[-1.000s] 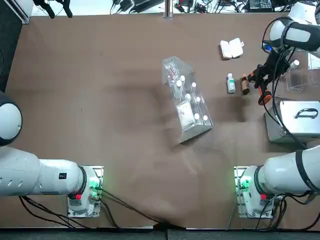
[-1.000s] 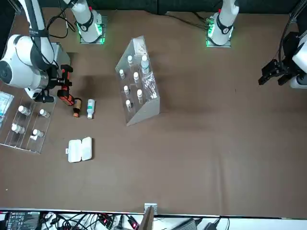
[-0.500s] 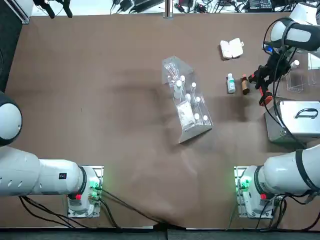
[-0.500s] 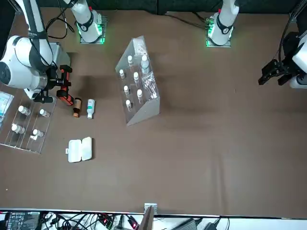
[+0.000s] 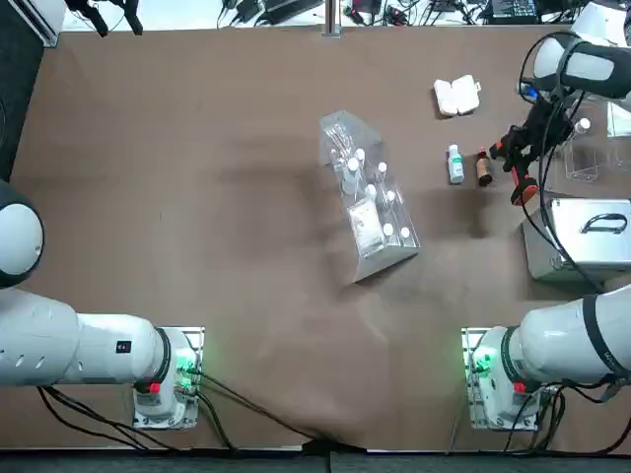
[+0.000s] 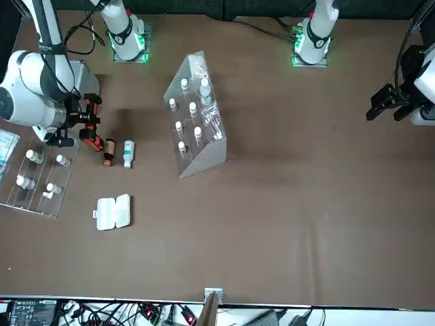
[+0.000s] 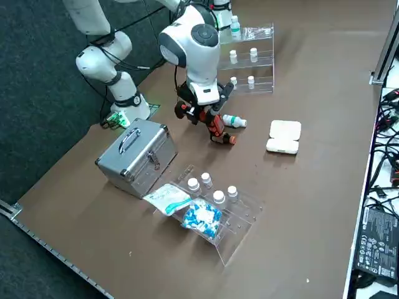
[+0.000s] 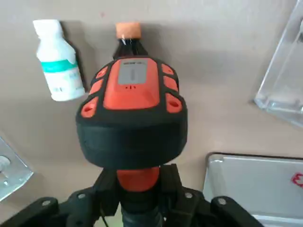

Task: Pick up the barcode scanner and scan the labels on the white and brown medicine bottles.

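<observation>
My right gripper [image 5: 519, 156] is shut on the handle of the orange-and-black barcode scanner [image 8: 132, 113], holding it just above the table beside the two bottles. The whitish bottle [image 5: 455, 164] with its teal band lies on its side. Next to it lies the amber-brown bottle [image 5: 483, 168], closer to the scanner. In the right wrist view the scanner head covers most of the brown bottle [image 8: 128, 31], so only its orange-looking cap end shows. There the white bottle [image 8: 57, 61] lies beside it in full view. In the front view the scanner [image 6: 90, 130] sits close to the brown bottle [image 6: 109, 151].
A silver metal case [image 5: 582, 236] stands close to the gripper on the base side. A flat clear rack of vials [image 7: 218, 205] lies at the table's right edge. A tilted clear vial rack [image 5: 367, 197] stands mid-table, and a white box [image 5: 456, 96] lies beyond the bottles.
The gripper and scanner have shifted only slightly beside the bottles. Neither bottle has moved.
</observation>
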